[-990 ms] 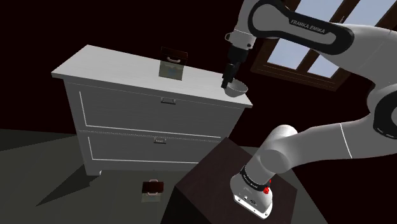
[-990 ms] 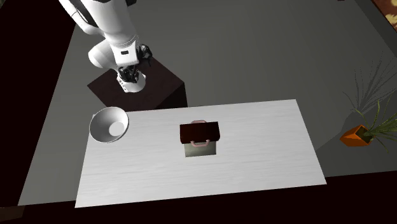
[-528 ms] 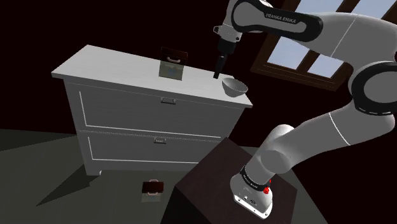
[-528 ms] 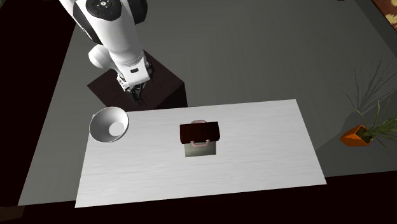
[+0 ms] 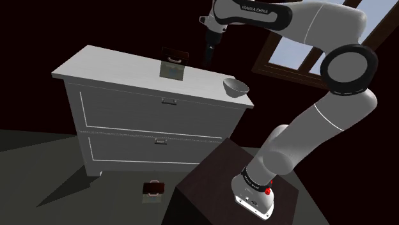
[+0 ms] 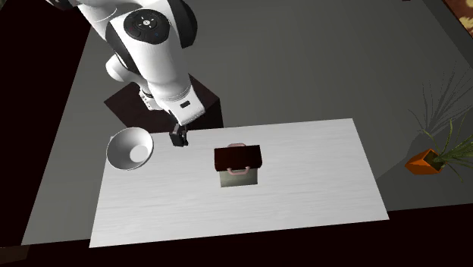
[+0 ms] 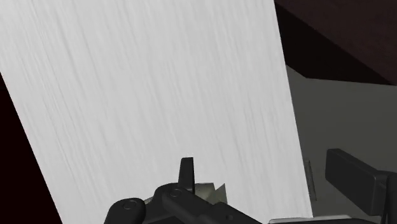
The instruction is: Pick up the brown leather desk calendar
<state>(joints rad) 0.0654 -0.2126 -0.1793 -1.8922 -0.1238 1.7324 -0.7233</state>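
Here we find the brown desk calendar [image 6: 239,161] standing upright near the middle of the white dresser [image 6: 326,186] top. Our gripper [image 6: 179,138] hangs above the top between calendar and white bowl [image 6: 129,149], fingers apart, touching neither.

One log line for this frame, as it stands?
phase: approach | gripper: open, empty, above dresser top between bowl and calendar | calendar: upright, untouched
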